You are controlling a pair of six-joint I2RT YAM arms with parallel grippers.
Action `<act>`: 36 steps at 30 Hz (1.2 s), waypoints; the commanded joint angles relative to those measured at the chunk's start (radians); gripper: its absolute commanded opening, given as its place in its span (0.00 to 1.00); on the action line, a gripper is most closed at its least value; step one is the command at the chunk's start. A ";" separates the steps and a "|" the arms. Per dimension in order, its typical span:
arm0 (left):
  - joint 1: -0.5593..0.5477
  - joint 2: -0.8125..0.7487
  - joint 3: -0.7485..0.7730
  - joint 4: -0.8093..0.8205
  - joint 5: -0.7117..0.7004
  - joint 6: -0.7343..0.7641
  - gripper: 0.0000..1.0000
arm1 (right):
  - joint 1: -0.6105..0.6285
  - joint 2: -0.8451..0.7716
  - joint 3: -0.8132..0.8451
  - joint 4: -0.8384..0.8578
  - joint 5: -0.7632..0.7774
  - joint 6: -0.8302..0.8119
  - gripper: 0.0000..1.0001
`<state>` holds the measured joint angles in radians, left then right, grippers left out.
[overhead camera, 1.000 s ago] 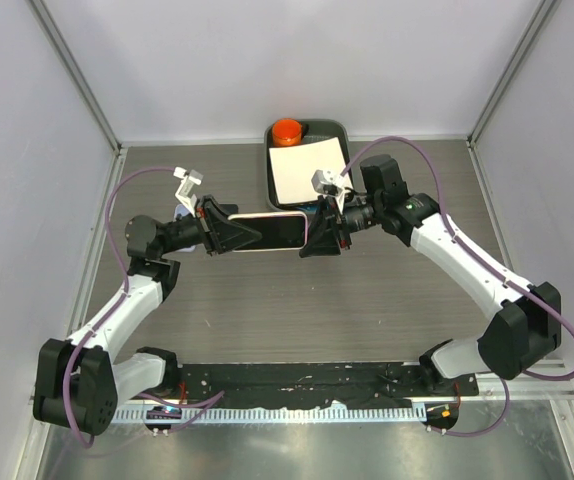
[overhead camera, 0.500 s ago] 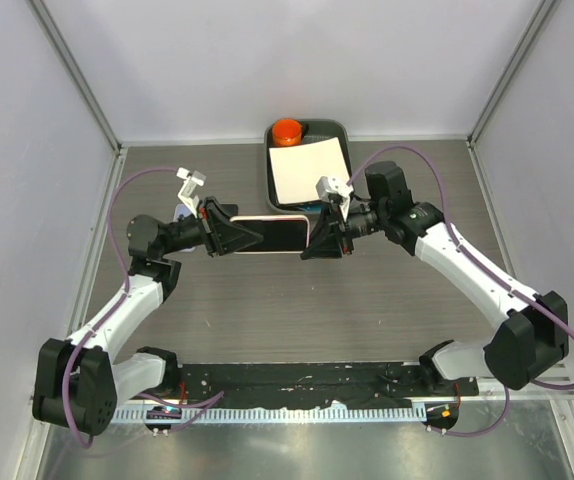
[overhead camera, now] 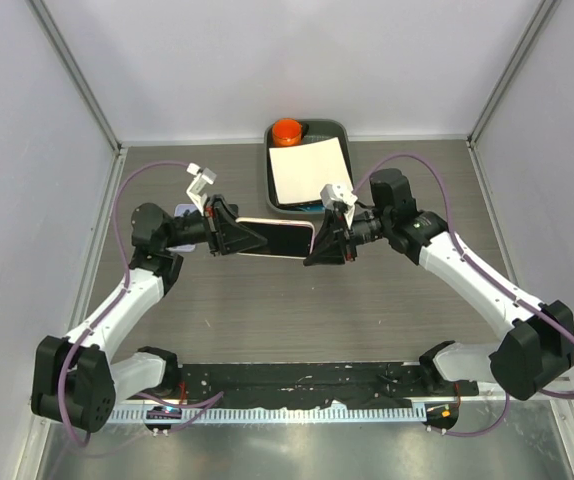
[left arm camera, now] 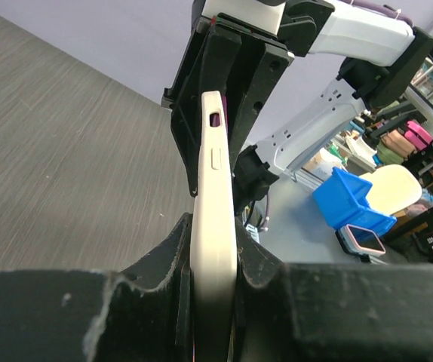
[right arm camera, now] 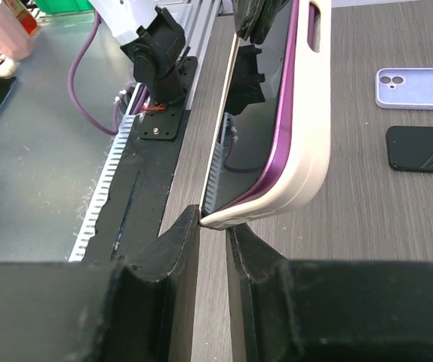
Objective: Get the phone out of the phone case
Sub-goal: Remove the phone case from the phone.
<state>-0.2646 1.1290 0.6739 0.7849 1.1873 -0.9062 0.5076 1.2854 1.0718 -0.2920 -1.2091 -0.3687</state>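
Above the grey wood-grain table (overhead camera: 267, 320), your left hand (overhead camera: 237, 238) clamps one end of the smooth cream phone case (overhead camera: 279, 238), its fingers nearly closed across the thin edge. Your right hand (overhead camera: 319, 244) narrowly pinches the rounded opposite corner. The glossy, purple-rimmed phone (right arm camera: 265, 113) sits inside the case.

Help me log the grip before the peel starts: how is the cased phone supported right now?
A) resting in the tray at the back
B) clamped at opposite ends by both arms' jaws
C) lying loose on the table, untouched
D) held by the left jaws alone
B: the cased phone spans the gap between the arms, with the left jaws clamped on one end and the right jaws pinching the opposite corner, as both wrist views show.
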 commanded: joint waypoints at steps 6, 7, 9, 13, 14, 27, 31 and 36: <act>-0.031 0.032 0.059 -0.271 0.104 0.205 0.00 | 0.014 -0.081 0.059 0.012 -0.095 -0.094 0.17; -0.032 0.037 0.058 -0.291 0.109 0.222 0.00 | 0.016 -0.084 0.071 -0.062 -0.101 -0.126 0.17; -0.032 0.049 0.052 -0.311 0.106 0.246 0.00 | 0.016 -0.093 0.102 -0.126 -0.113 -0.209 0.17; -0.032 0.063 0.050 -0.351 0.094 0.288 0.00 | 0.017 -0.109 0.129 -0.231 -0.132 -0.282 0.17; -0.032 0.066 0.050 -0.352 0.092 0.288 0.00 | 0.016 -0.110 0.135 -0.242 -0.136 -0.291 0.17; -0.045 0.061 0.023 -0.326 0.098 0.235 0.00 | 0.017 -0.116 0.174 -0.371 -0.141 -0.407 0.17; -0.054 0.057 0.010 -0.130 0.100 0.069 0.00 | 0.017 -0.104 0.155 -0.337 -0.084 -0.398 0.17; -0.064 0.048 -0.005 0.086 0.098 -0.103 0.00 | 0.020 -0.072 0.123 -0.219 -0.026 -0.311 0.16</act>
<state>-0.3172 1.1751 0.6846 0.6807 1.3178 -0.8497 0.5106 1.2495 1.1538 -0.6964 -1.2057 -0.7235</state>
